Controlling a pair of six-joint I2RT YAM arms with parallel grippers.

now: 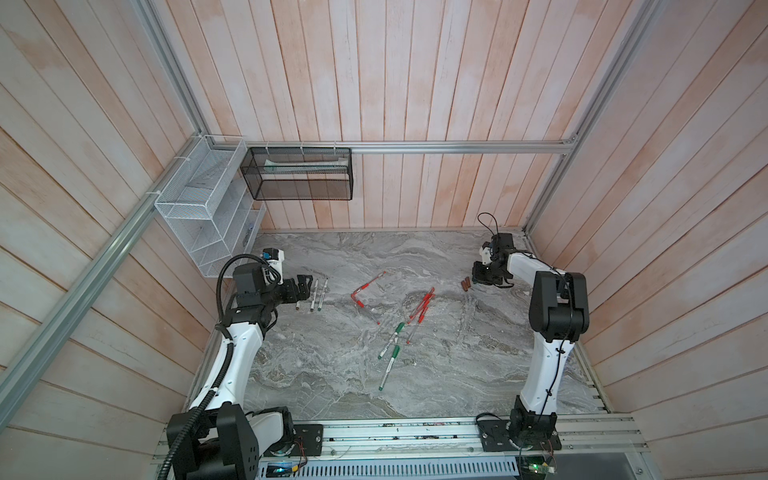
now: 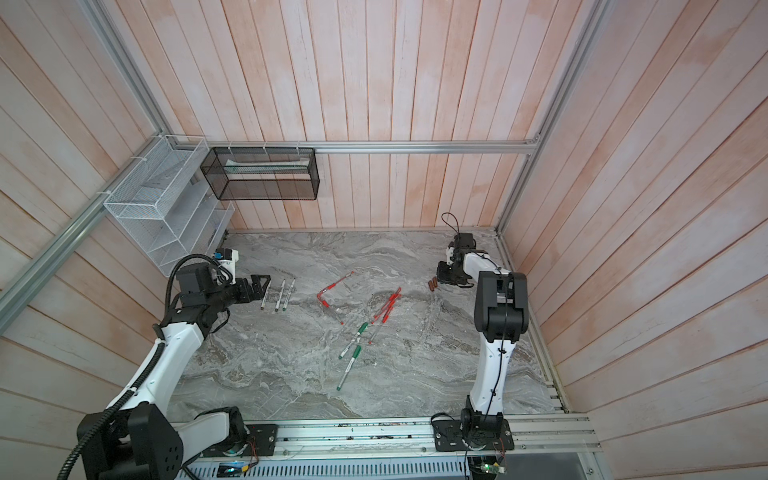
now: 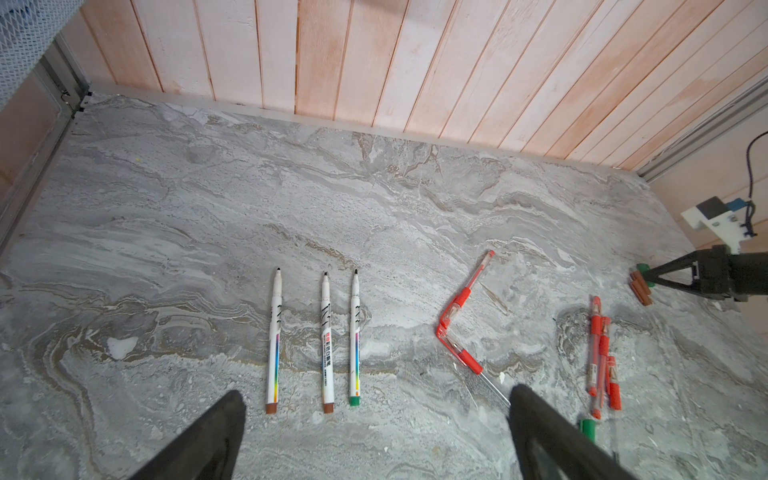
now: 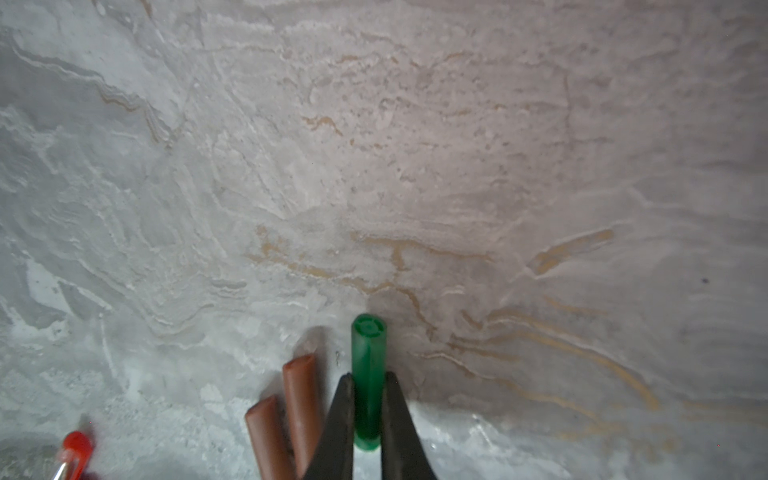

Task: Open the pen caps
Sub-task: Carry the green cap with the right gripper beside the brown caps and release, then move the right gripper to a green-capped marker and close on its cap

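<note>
My right gripper is shut on a green pen cap, low over the marble at the far right. Two brown pen caps lie beside it, seen in both top views. My left gripper stands open with nothing in it, just before three uncapped white markers laid in a row at the left. In the middle lie several red-capped pens and two green-capped markers.
A white wire basket and a black mesh basket hang on the back-left wall. Wooden walls close the table on three sides. An aluminium rail runs along the front edge.
</note>
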